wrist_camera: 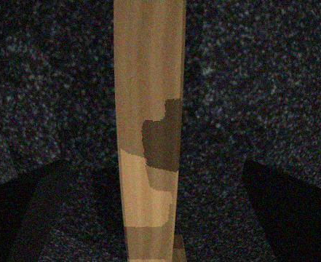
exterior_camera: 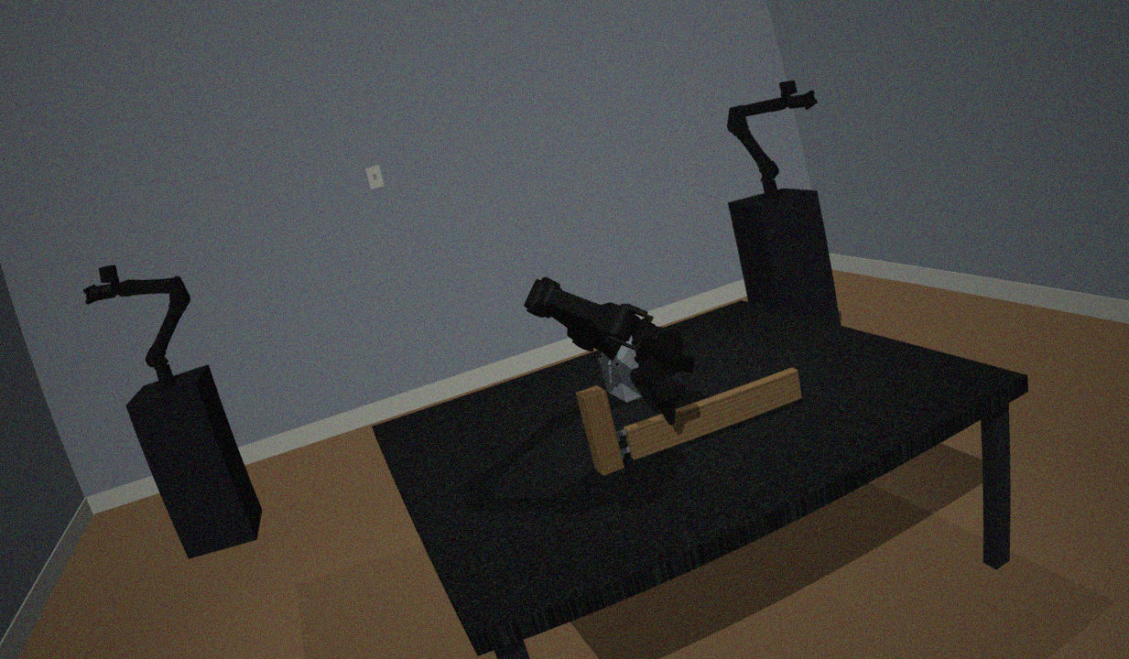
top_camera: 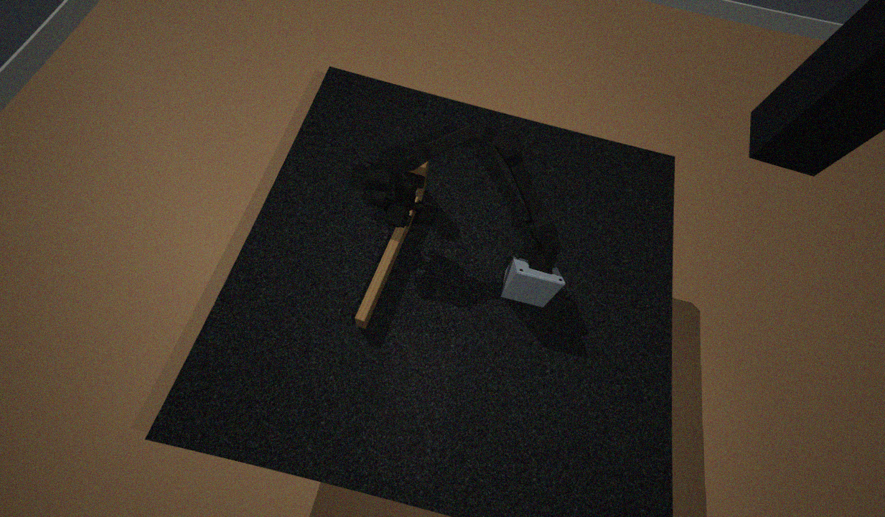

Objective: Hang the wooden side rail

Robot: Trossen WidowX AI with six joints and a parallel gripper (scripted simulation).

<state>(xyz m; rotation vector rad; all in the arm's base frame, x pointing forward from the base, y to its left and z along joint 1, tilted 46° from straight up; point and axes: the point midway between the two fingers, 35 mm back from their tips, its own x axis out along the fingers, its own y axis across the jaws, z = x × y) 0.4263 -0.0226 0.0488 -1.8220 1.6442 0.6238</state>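
The wooden side rail [top_camera: 380, 273] [exterior_camera: 740, 397] [wrist_camera: 149, 73] stands on its narrow edge on the black table [top_camera: 432, 398] [exterior_camera: 502, 549], its far end down on the table. The upright wooden headboard post [top_camera: 422, 169] [exterior_camera: 600, 430] stands at its other end. Dark and grey hooks [exterior_camera: 624, 442] bridge a narrow gap between rail and post in the exterior view; whether they sit on the pins is hidden. My gripper [top_camera: 411, 212] [wrist_camera: 157, 170] is open and empty, pointing down over the rail's hook-end part, one finger on each side, with wide room between fingers and rail.
A light grey block [top_camera: 532, 287] [exterior_camera: 621, 376] stands at my arm's base, away from the rail. Two other arms stand on black pedestals [exterior_camera: 195, 467] [exterior_camera: 785, 253] beyond the table. The post stands close to my gripper.
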